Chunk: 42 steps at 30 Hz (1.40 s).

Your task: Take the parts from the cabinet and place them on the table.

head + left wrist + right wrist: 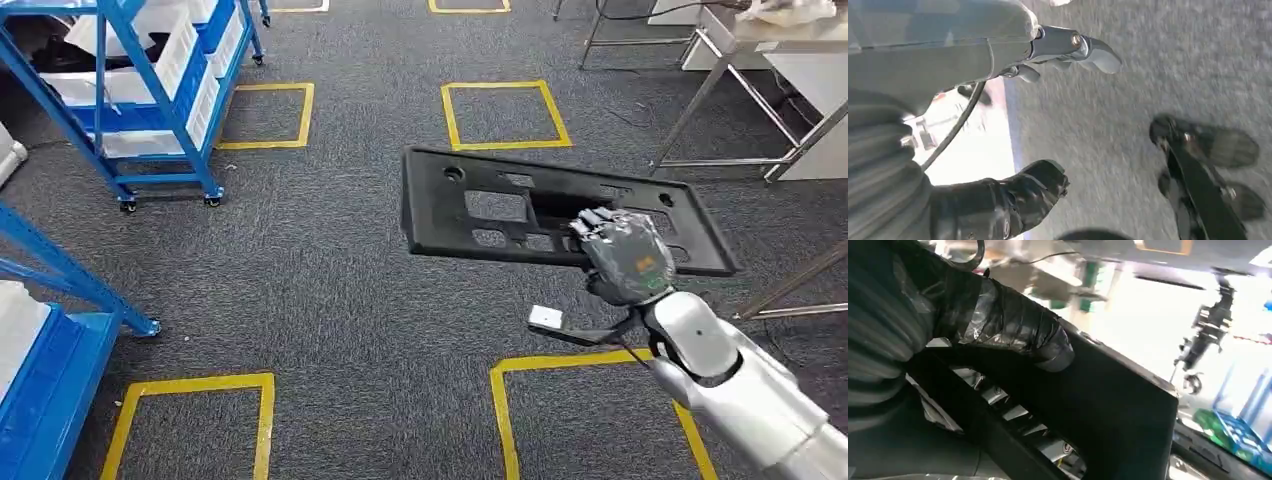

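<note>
A long flat black plastic part (500, 205) with several cut-outs hangs level above the grey carpet in the head view. My right hand (625, 255) grips its near edge toward the right end. In the right wrist view the thumb (1018, 327), wrapped in dark tape, presses on the part's black face (1113, 410). My left hand (1013, 125) hangs over the carpet with its thumb and fingers apart and nothing between them.
A blue cabinet (150, 100) with white bins stands at the far left, and another blue rack (50, 330) at the near left. A metal-legged table (760, 60) is at the far right. Yellow taped squares (505, 115) mark the carpet.
</note>
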Motion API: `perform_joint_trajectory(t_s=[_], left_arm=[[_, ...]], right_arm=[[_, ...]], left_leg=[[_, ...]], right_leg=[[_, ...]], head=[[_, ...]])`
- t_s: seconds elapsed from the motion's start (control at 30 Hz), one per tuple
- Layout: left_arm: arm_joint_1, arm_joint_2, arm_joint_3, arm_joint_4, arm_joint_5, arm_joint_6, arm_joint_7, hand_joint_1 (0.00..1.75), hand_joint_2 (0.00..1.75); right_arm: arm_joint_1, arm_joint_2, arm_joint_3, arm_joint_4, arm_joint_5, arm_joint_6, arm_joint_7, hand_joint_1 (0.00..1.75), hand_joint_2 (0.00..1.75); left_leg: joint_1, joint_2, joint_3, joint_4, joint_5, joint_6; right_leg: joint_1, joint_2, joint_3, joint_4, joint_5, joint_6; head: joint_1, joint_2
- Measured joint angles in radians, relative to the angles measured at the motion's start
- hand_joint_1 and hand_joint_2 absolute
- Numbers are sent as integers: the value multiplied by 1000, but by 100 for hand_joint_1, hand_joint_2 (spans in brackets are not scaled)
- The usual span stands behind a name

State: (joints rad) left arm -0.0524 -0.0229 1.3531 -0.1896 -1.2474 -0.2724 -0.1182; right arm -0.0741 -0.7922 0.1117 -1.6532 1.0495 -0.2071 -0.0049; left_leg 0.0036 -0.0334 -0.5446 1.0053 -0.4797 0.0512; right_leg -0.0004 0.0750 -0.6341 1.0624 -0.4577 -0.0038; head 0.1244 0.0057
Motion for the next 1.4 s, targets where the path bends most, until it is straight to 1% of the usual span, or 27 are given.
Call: perform_joint_trajectory(t_s=[0.03,0.07,0.13,0.17,0.23,0.27,0.3,0.33,0.47,0.53,0.57,0.63,0.7,0.77,0.8,0.83,0.87,0.97,1.0,1.03,1.07,1.13,1.2,1.23,1.3,1.33,1.4], left_arm=[[4,0,0,0,0,0,-3,0,175],[9,0,0,0,0,0,-5,0,175],[11,0,0,0,-1,-1,-5,0,175],[10,0,-1,0,-2,-1,-7,0,175],[7,0,-1,0,-2,-3,-7,0,175],[3,-1,-2,0,0,-10,-6,0,175],[-1,-1,-2,0,2,-15,-4,0,175],[-4,3,-2,0,3,-16,-1,0,175],[-23,-3,-5,0,-2,-4,0,0,175],[-22,-8,-8,0,-9,2,-1,0,175],[-22,-8,-8,0,-9,3,-1,0,175],[-20,-10,-8,0,-9,4,0,0,175],[-19,-10,-9,0,-9,4,1,0,175],[-16,-11,-9,0,-10,4,2,0,175],[-16,-11,-9,0,-10,4,2,0,175],[-14,-10,-9,0,-11,4,2,0,175],[-15,-10,-9,0,-11,3,2,0,175],[-23,-10,-12,0,-11,-3,-6,0,175],[-23,-15,-14,0,-10,-5,-11,0,175],[-22,-16,-15,0,-8,-8,-19,0,175],[-20,-16,-15,0,-6,-12,-23,0,175],[-18,-17,-14,0,0,-19,-29,0,175],[-18,-20,-15,0,-2,-20,-31,0,175],[-18,-21,-16,0,-4,-20,-31,0,175],[-18,-24,-17,0,-8,-20,-31,0,175],[-19,-22,-17,0,-9,-19,-31,0,175],[-20,-22,-18,0,-9,-18,-31,0,175]], right_arm=[[22,-16,-33,-12,0,2,-2,175,175],[39,-21,-66,-23,2,4,-2,175,175],[79,-26,-116,-39,11,7,-2,175,175],[93,-29,-130,-43,13,7,-4,175,175],[114,-37,-147,-52,16,8,-5,175,175],[110,-43,-154,-55,20,14,-13,175,175],[94,-44,-155,-54,28,19,-17,175,175],[81,-44,-155,-52,37,23,-17,175,175],[54,-48,-155,-46,74,24,3,175,175],[37,-56,-155,-41,85,24,19,175,175],[30,-56,-155,-39,86,23,21,175,175],[28,-55,-155,-35,86,23,23,175,175],[28,-54,-155,-29,86,24,26,175,175],[27,-55,-155,-25,85,24,28,175,175],[26,-55,-155,-21,85,24,29,175,175],[24,-54,-155,-18,84,26,29,175,175],[20,-53,-155,-15,82,29,29,175,175],[9,-58,-154,2,64,46,26,175,175],[5,-68,-154,6,59,47,25,175,175],[0,-71,-155,11,55,48,24,175,175],[-13,-75,-155,14,51,51,21,175,175],[-19,-74,-155,18,46,52,21,175,175],[-14,-74,-154,23,45,52,17,175,175],[-15,-74,-154,25,44,52,17,175,175],[-16,-74,-154,25,44,52,17,175,175],[-16,-73,-154,25,44,52,17,175,175],[-17,-74,-154,28,44,52,17,175,175]], left_leg=[[-1,13,1,-5,2,3],[-2,30,0,-5,2,4],[-3,55,-2,-4,0,5],[-2,69,-2,-3,-1,5],[0,93,-2,0,-6,-1],[2,104,-1,6,-11,-7],[2,115,-2,13,-17,-16],[-5,123,-4,15,-22,-23],[-1,155,12,11,-27,-47],[7,76,-8,60,-65,-55],[7,55,-38,121,-101,-53],[4,41,-115,276,-166,-50],[2,39,-146,322,-151,-42],[-5,28,-96,198,-63,-24],[-10,3,-56,106,-16,-13],[-12,-48,-34,46,-7,0],[-9,-51,-20,26,-10,0],[-16,-21,-18,17,-3,1],[-4,-5,-9,-8,12,6],[-7,8,-1,-22,17,8],[-8,19,1,-27,20,12],[-8,42,-1,-26,18,10],[-5,64,-1,-24,14,7],[-3,75,-1,-20,11,2],[5,95,0,-7,-1,-11],[2,103,0,1,-9,-20],[-3,114,0,6,-18,-34]], right_leg=[[1,-36,-21,43,-35,4],[-2,-51,-55,113,-76,9],[-11,-62,-114,243,-126,20],[-17,-64,-125,266,-123,25],[-31,-75,-71,168,-55,38],[-37,-89,-19,73,-14,43],[-39,-120,19,-8,-7,51],[-26,-133,20,-5,-15,45],[-19,-90,18,-11,-9,10],[-25,-76,22,-18,-3,-4],[-22,-70,20,-18,-1,-10],[-14,-54,19,-18,-1,-17],[-6,-32,18,-15,-1,-19],[-2,-10,19,-13,-1,-19],[-2,0,19,-12,-1,-19],[-5,6,17,-12,-1,-19],[-3,17,12,-9,-1,-16],[-17,48,6,-18,11,4],[-13,45,5,-15,10,6],[-10,-8,-4,3,-7,9],[-10,-39,-26,48,-42,14],[-18,-63,-91,189,-111,25],[-28,-69,-117,247,-114,37],[-33,-73,-94,205,-82,43],[-40,-97,-1,37,-2,55],[-37,-132,24,-21,-11,59],[-28,-110,22,-13,-10,30]], head=[[3,0],[3,0],[3,0],[3,0],[3,0],[3,0],[3,0],[3,0],[2,0],[2,0],[2,0],[2,0],[2,0],[2,0],[2,0],[2,0],[2,0],[2,0],[1,0],[4,0],[2,0],[2,0],[2,0],[2,0],[2,0],[3,0],[2,0]])
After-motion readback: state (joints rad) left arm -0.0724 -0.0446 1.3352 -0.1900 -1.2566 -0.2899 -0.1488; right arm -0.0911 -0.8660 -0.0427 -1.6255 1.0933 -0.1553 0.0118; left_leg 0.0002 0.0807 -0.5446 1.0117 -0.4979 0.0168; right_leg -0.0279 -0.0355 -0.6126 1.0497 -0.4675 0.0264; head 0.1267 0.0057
